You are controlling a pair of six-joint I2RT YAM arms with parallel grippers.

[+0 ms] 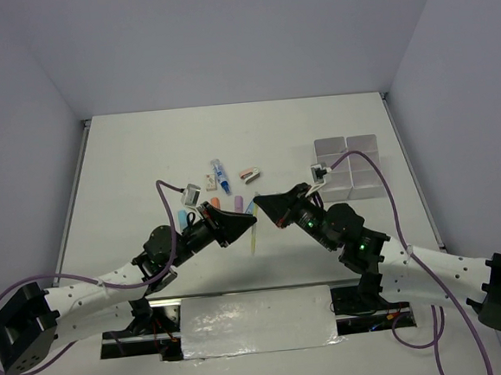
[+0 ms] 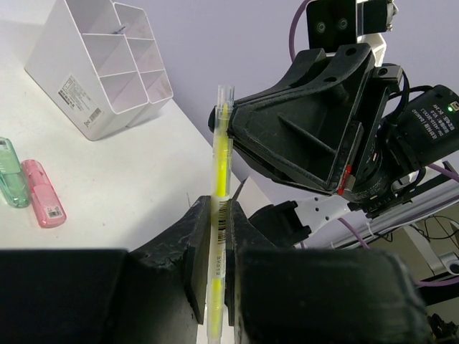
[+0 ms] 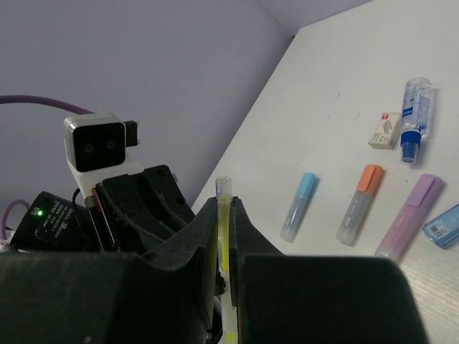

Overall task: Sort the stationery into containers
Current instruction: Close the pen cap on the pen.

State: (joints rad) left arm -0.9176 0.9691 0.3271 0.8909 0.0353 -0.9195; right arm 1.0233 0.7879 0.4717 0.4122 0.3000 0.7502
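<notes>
Observed yellow pen point(image 2: 222, 154) off tabletop point(image 1: 144, 152), mid-air between arms, clamped low by left pincer point(image 2: 220, 211) and near top by right pincer point(image 3: 224, 208). Judged light, stiff, smooth, liable to slip; favoured mid-barrel hold. Noted bins point(image 1: 348, 164) well apart, rightward.
</notes>
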